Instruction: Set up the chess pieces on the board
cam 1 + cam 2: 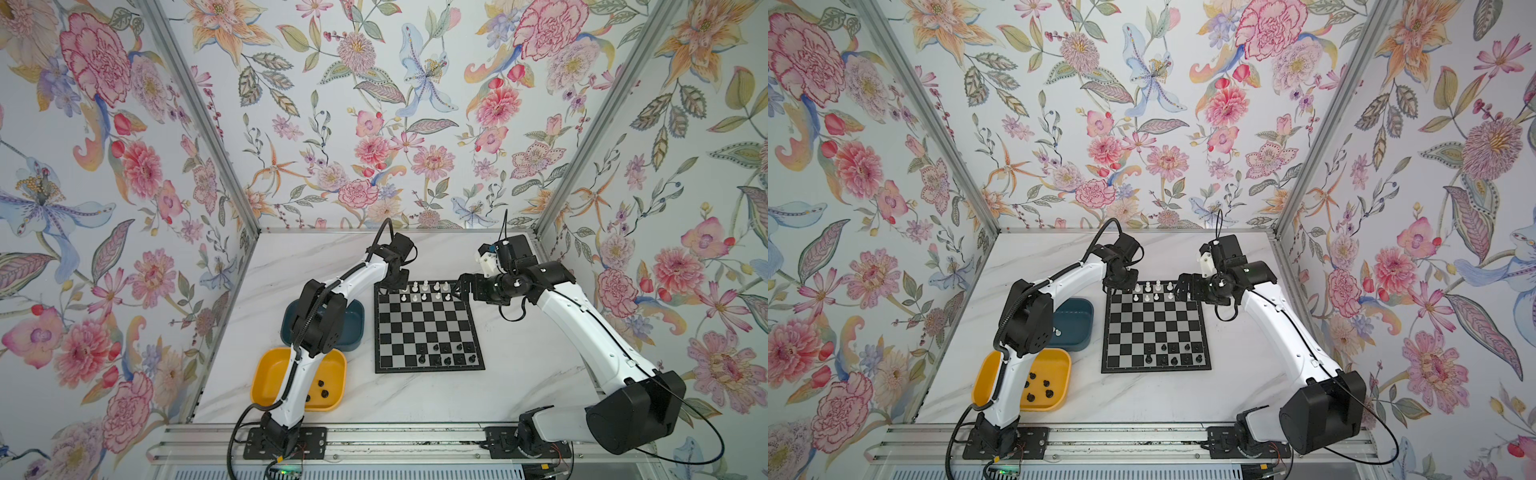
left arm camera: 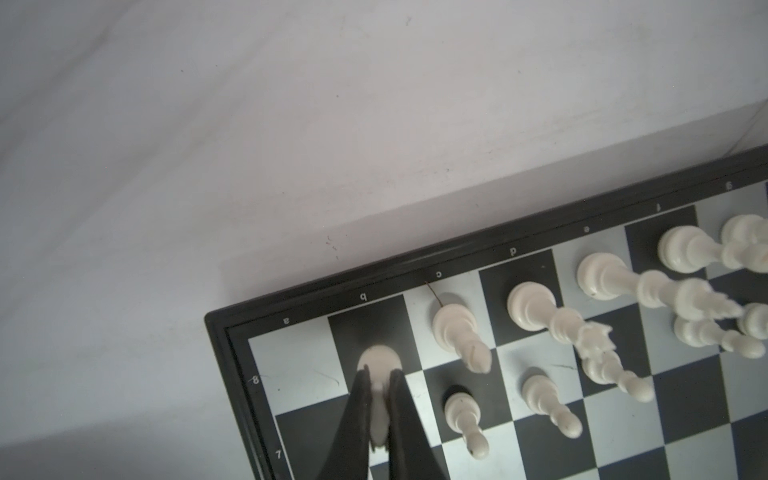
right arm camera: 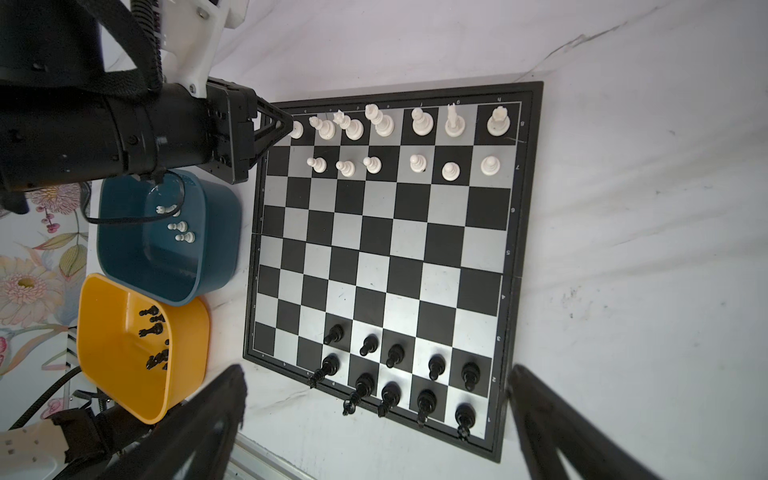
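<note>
The left hand (image 2: 379, 371) is pinching a white piece (image 2: 379, 357) between its fingertips. The piece's base is at the dark square marked b, in the edge row of the board (image 2: 291, 365), one square in from the corner. Whether the base rests on the square or hangs just over it, I cannot tell.

Just beside this hand, further along the same edge row, stand more white pieces (image 2: 457, 328). White pawns (image 2: 461, 411) stand in the next row, on the wrist side of the fingertips.

The right hand (image 3: 376, 370) is spread wide and holds nothing. In both top views it hangs over the other corner of that same edge, facing the left hand across the white row.

The black pieces (image 3: 395, 374) stand in two rows at the opposite edge of the board, well apart from both hands.

Behind the left hand, off the board and beside its arm, a teal tray (image 3: 220, 249) holds a few white chessmen. Touching it is a yellow tray (image 3: 104, 332) with several black ones. Board and trays lie on the tabletop (image 1: 519, 353).
</note>
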